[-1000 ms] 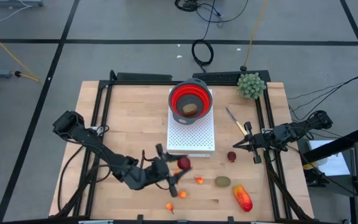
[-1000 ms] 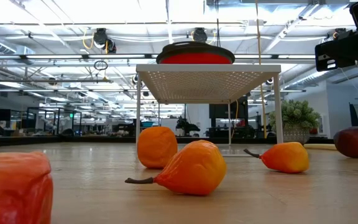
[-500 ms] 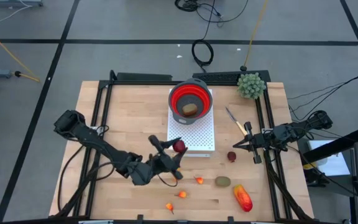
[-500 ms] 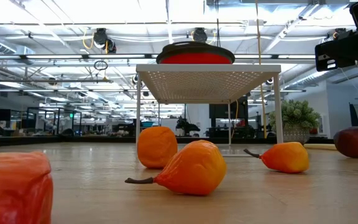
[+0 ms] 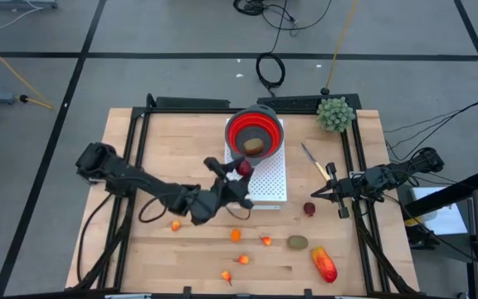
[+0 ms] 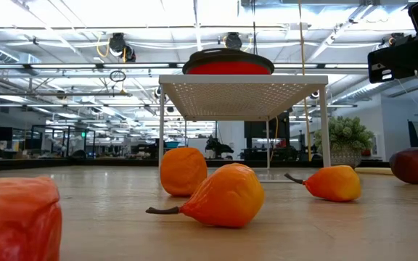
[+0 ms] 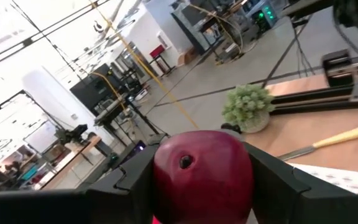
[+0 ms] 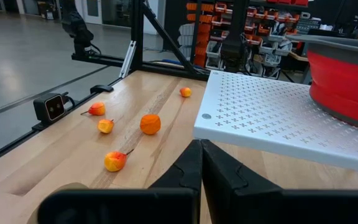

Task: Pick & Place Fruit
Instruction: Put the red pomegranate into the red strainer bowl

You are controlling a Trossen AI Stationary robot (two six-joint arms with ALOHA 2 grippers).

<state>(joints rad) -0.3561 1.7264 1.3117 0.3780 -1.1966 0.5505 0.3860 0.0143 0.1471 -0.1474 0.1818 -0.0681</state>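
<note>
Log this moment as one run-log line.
left gripper: holding dark-red ball, raised beside red bowl | right gripper: shut, waiting at right edge | bowl: one brown piece inside

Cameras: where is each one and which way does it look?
High view: above, straight down; both arms, red bowl.
Low view: at tabletop height, looking across; orange fruit, no fingers.
Left wrist view: left gripper clamps dark-red ball.
Right wrist view: shut right gripper, white rack.
Shared: green plant, high and left wrist views.
</note>
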